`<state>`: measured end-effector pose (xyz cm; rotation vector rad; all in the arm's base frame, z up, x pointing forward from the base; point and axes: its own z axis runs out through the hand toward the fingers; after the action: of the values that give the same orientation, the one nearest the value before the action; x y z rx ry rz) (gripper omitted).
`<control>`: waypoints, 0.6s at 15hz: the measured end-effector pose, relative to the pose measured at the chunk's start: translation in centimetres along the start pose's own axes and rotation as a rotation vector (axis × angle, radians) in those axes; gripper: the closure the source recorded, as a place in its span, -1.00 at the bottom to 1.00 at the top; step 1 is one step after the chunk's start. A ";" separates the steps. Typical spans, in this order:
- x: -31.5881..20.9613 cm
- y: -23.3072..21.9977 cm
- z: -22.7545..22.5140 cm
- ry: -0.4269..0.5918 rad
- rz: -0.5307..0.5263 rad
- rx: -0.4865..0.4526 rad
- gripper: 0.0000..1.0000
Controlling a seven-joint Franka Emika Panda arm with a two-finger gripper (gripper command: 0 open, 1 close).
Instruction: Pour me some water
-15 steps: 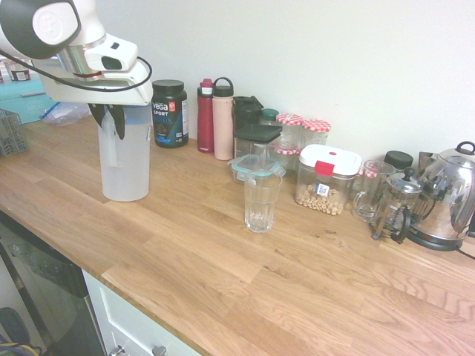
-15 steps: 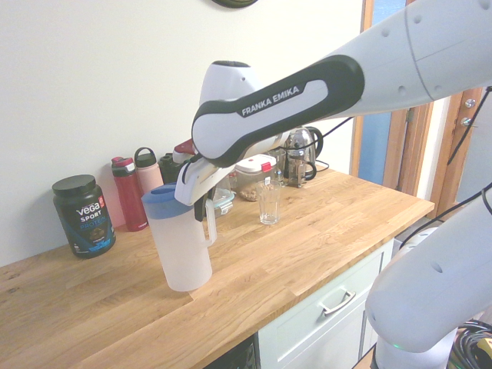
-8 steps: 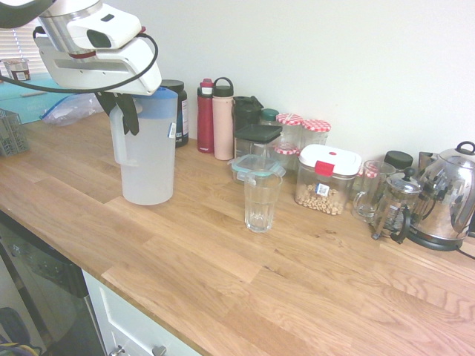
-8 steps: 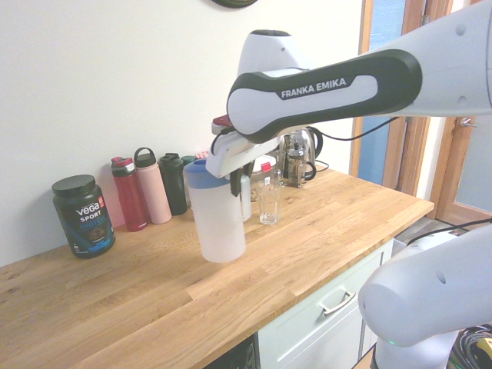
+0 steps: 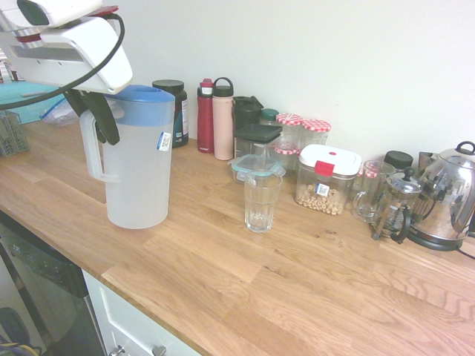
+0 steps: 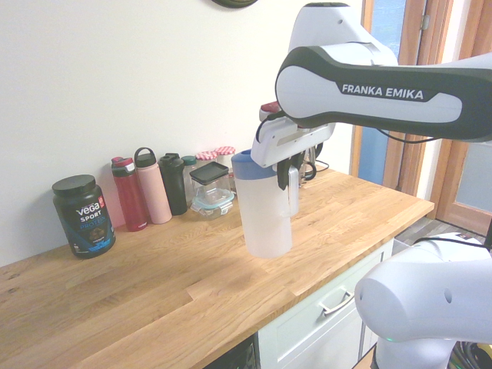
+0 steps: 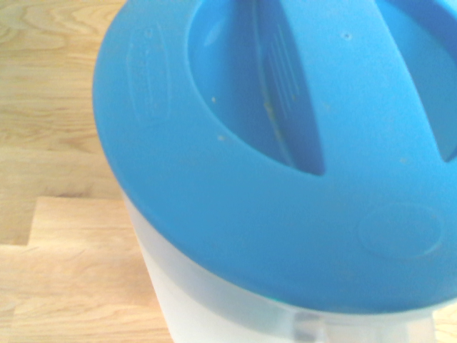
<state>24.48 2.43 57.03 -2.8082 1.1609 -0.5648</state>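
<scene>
End effector clamped on jug handle, jug near counter front edge, glass well apart.

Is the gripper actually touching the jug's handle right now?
Touching. In the first exterior view the gripper fingers are shut around the top of the jug handle.

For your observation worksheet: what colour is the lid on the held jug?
Blue; the lid fills the wrist view, atop the frosted-white jug.
</scene>
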 end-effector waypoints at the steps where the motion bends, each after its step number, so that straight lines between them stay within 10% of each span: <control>1: 0.0 -0.1 0.2 0.005 0.005 -0.006 1.00; 9: 5.4 5.9 0.7 0.025 0.132 -0.061 1.00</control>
<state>24.29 -5.58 56.95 -2.7543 1.3788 -0.5647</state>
